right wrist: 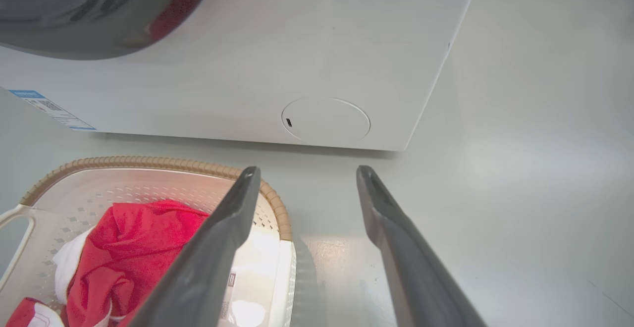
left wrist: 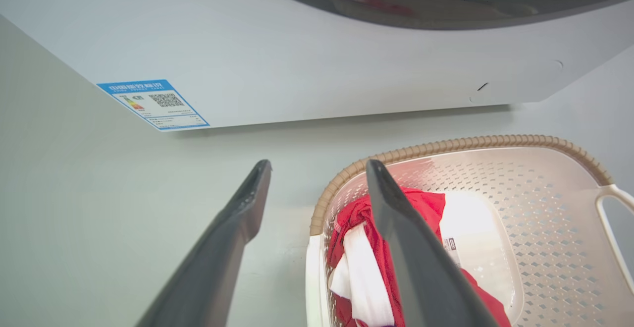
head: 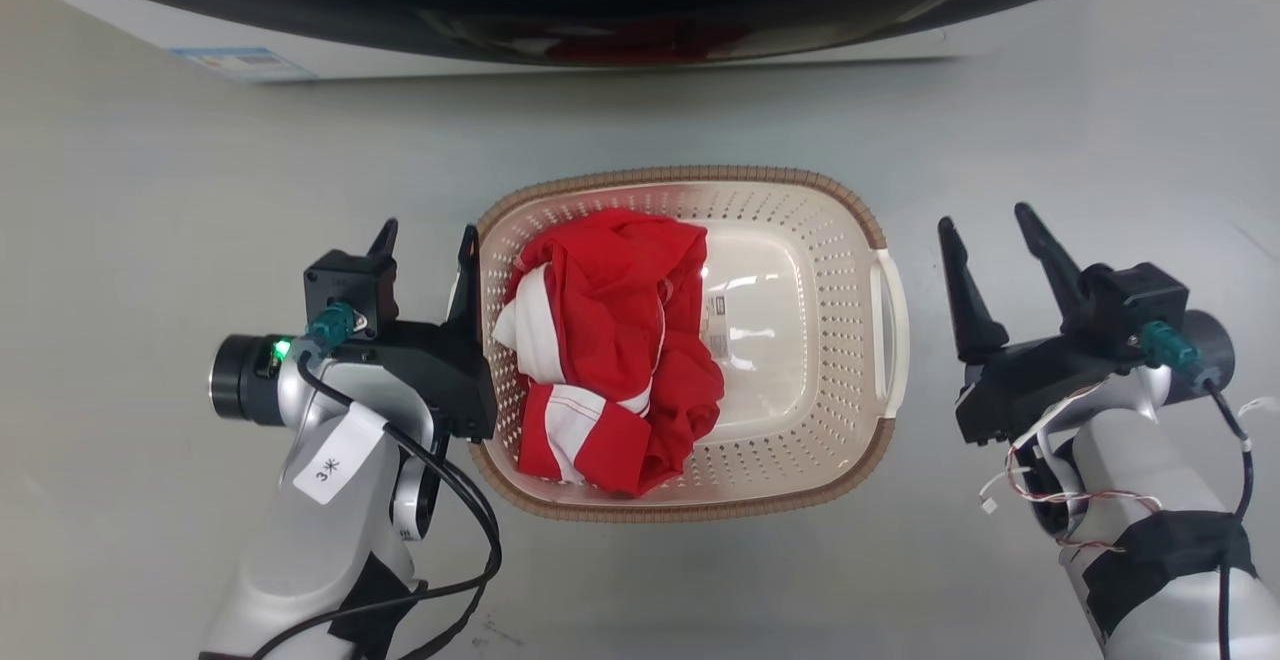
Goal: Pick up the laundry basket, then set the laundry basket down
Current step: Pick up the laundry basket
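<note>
**Basket on the floor, both grippers open at its sides**

The laundry basket (head: 690, 174) sits on the pale floor (head: 150, 240) at the centre of the head view, below a white appliance (head: 620, 0) with a dark round door. A small printed label (head: 718, 325) lies inside the basket, its writing too small to read. A blue-edged sticker (left wrist: 153, 104) on the appliance carries a QR code and coloured bars; its text is illegible. A paper tag (head: 335, 465) on the left forearm reads "3" and a star-like mark. A crumpled red-and-white garment (head: 610, 350) fills the basket's left half. The left gripper (head: 427, 240) is spread wide, one finger over the basket's left rim and one over the floor; whether it touches the rim cannot be told. The right gripper (head: 983, 218), fingers apart and empty, stands just right of the white handle (head: 885, 325), not touching it.
</note>
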